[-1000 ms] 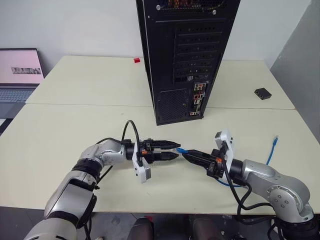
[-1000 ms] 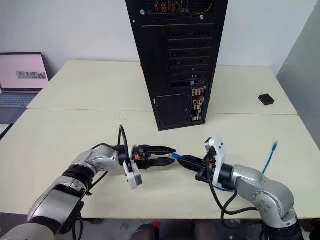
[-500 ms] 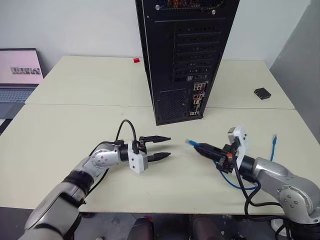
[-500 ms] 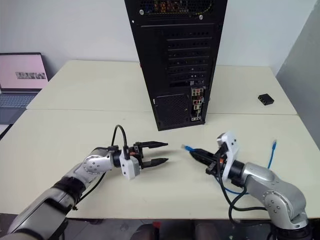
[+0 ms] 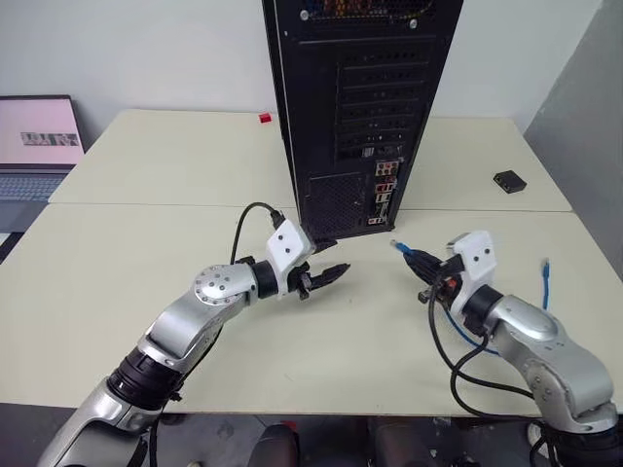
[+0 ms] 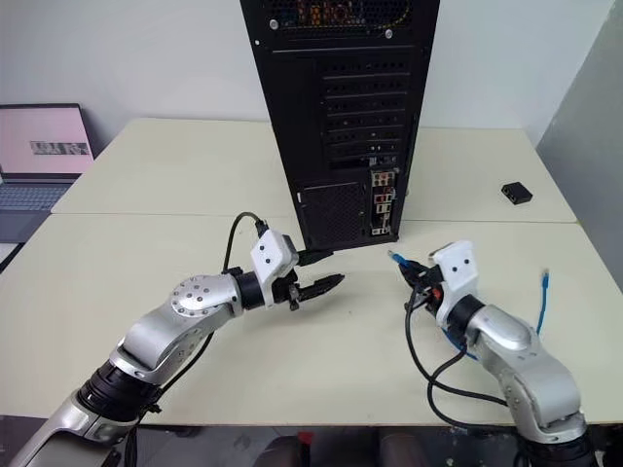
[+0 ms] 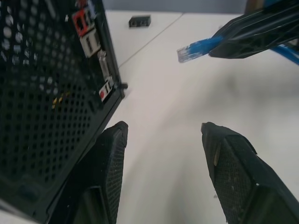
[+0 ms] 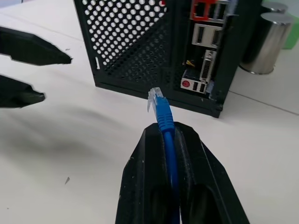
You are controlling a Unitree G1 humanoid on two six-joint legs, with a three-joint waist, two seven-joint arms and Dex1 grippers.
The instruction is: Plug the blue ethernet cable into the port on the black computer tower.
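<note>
- Right gripper [image 8: 164, 133] clamped on the blue ethernet cable [image 8: 162, 112] just behind its plug; left gripper [image 7: 163, 140] apart, empty.
- We hold the plug at 5 o'clock of the port [image 5: 385, 185] on the black computer tower [image 5: 360, 97], apart.
- Cord light, floppy; we judge gripping near the boot keeps the plug steady; clip prob. fragile.

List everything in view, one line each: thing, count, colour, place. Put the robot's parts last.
tower: 1, black, upright on the tables, rear panel facing the robot.
port strip: 1, orange, white and blue connectors, low on the tower's rear.
cable: 1, blue, one plug held above the table short of the tower; far plug at the table's right edge.
tables: 2, cream, pushed together.
laptop: 1, grey, screen lit, far left.
small box: 1, black, on the far table, right of the tower.
small block: 1, red, on the far table, left of the tower.
left gripper: 1, black, open, empty, beside the tower's base.
right gripper: 1, black, shut on the cable.
</note>
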